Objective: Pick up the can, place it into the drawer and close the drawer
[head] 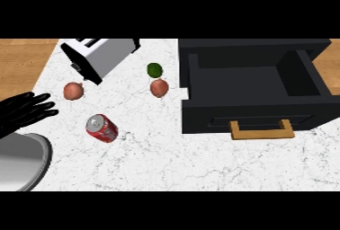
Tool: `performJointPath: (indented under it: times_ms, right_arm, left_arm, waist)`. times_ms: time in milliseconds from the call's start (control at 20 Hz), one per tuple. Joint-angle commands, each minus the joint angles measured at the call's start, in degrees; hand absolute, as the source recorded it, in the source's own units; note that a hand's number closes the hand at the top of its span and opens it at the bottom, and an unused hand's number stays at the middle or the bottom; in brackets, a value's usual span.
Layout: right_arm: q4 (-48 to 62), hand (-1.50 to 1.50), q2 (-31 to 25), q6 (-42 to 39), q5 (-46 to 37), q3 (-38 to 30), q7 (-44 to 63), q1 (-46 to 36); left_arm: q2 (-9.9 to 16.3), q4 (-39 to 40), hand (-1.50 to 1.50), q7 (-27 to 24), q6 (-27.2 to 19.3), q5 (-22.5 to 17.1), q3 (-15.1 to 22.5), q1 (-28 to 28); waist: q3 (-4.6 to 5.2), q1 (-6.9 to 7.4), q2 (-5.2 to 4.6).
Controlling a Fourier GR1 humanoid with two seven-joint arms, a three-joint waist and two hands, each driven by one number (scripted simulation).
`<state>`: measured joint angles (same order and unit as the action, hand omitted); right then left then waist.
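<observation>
A red can with a silver top stands tilted on the white marble counter, left of centre. My left hand shows at the left edge with its fingers straight and spread, apart from the can and up-left of it. A black drawer stands pulled open at the right, its inside bare, with a wooden handle on its front. My right hand does not show in the head view.
A white toaster lies at the back left. One reddish onion and a green lime sit between toaster and drawer, another onion in front of the toaster. A grey round pot rim fills the lower left corner.
</observation>
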<state>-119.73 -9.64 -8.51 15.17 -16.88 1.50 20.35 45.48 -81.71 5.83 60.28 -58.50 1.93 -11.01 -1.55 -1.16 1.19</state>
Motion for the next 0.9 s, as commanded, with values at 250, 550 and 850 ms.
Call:
performJointPath:
  times_ms: [250, 550, 850]
  right_arm:
    - [-3.6, -1.5, -1.35, -2.11, 3.78, -3.18, 2.0, 2.44]
    - [0.24, -1.5, -1.76, -5.78, 6.89, -6.69, -1.6, 3.52]
    - [-2.26, -1.5, -0.62, -8.85, 8.26, -9.52, -1.16, 6.82]
  left_arm:
    - [5.66, 6.28, -1.5, 6.95, -2.48, -8.83, 3.32, -3.86]
    - [0.82, 9.85, -1.5, 9.84, -4.59, -6.67, 4.45, -7.58]
    - [-4.74, 19.72, -1.5, 10.99, 0.3, 0.22, 2.87, -12.92]
  waist:
    - [1.52, -0.47, -1.35]
    - [1.55, -0.72, -1.43]
    - [1.57, 0.03, -1.29]
